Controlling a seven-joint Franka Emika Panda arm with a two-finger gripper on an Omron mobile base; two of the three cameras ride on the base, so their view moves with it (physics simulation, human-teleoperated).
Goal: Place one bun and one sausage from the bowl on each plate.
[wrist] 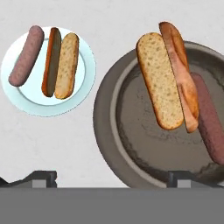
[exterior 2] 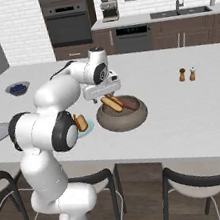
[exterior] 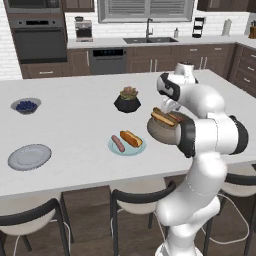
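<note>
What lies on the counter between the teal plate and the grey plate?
Nothing: in the left base view the stretch of white counter between the teal plate and the grey plate is bare.

The glossy white arm (exterior: 210, 130) is built of fat, rounded segments — some joints are ringed by a dark charcoal band, like a collar between smooth shells. Its lowest segment swells into a bulbous white pedestal. At the far end sits a flat, pale grey-white hand block (exterior 2: 102, 89), boxy against the curved links. In the hand view, two small dark grey finger tips (wrist: 40, 177) rise — squared, matte.
</note>
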